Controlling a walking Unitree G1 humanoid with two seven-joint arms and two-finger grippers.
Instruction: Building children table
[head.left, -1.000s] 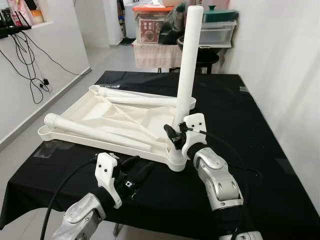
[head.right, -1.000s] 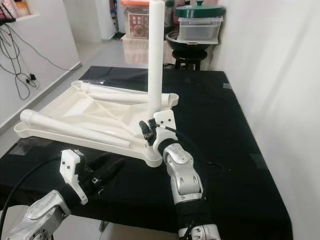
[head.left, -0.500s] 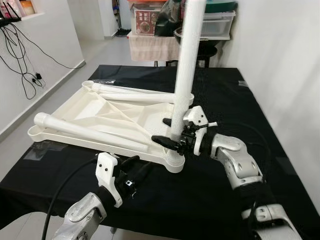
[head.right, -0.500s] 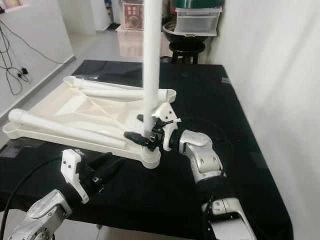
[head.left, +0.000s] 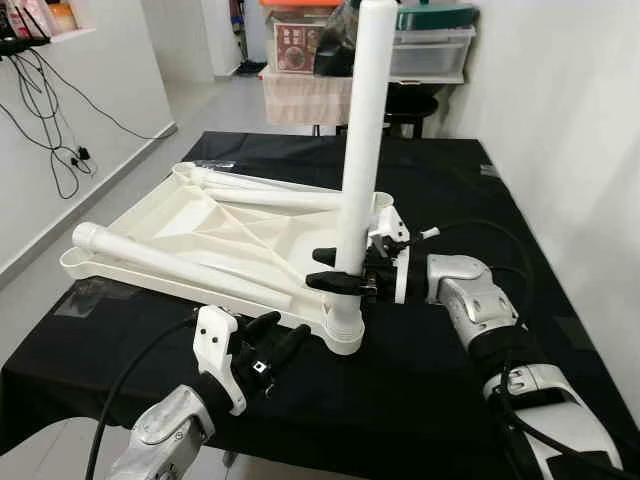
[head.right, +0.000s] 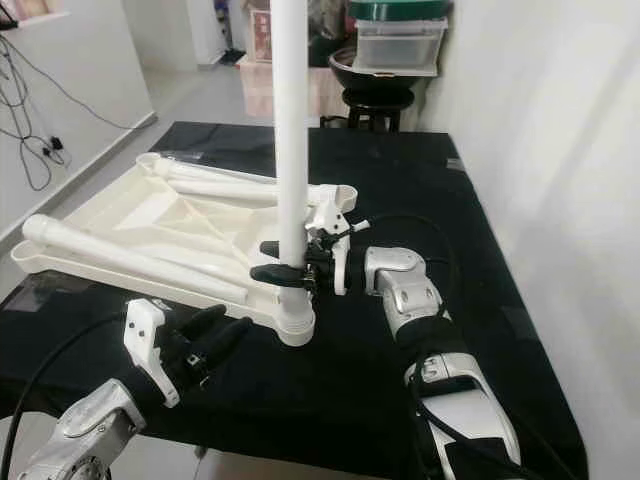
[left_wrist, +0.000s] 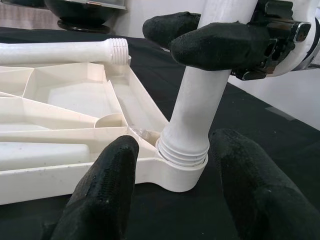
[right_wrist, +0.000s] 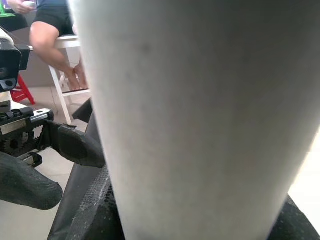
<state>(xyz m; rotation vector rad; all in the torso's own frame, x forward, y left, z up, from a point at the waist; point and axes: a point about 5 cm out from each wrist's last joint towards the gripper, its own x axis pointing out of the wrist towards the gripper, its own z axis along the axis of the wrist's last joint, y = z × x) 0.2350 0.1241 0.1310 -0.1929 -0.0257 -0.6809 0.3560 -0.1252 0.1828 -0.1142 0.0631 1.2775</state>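
On the table, per item:

Table: black cloth-covered table (head.left: 470, 180) stood before the robot, pushed up near a white wall on the right.

Tabletop: white ribbed plastic children's tabletop (head.left: 220, 235) lay upside down on the cloth, toward the table's left half, with round sockets at its corners.

Upright leg: long white plastic tube leg (head.left: 358, 130) stood vertical in the near-right corner socket (left_wrist: 176, 172), threaded end seated in the socket collar.

Loose legs: one white tube leg (head.left: 170, 260) lay along the near edge of the tabletop, its ridged end at the left; a second white tube leg (head.left: 270, 195) lay along the far edge.

Right gripper: right gripper (head.left: 338, 270) reached in sideways from the right and pinched the upright leg low down, just above the socket, one black finger on each side of the tube.

Left gripper: left gripper (head.left: 272, 340) hovered over the black cloth just in front of the tabletop's near edge, fingers (left_wrist: 107, 185) spread apart, pointing at the socket, touching nothing.

Background: stacked clear storage boxes (head.left: 430, 50) and a dark stool sat beyond the table's far end; black cables (head.left: 50, 110) hung on the left wall.

Person: a seated person's bare legs (right_wrist: 52, 50) on a white stool showed past the tube in the right wrist view.
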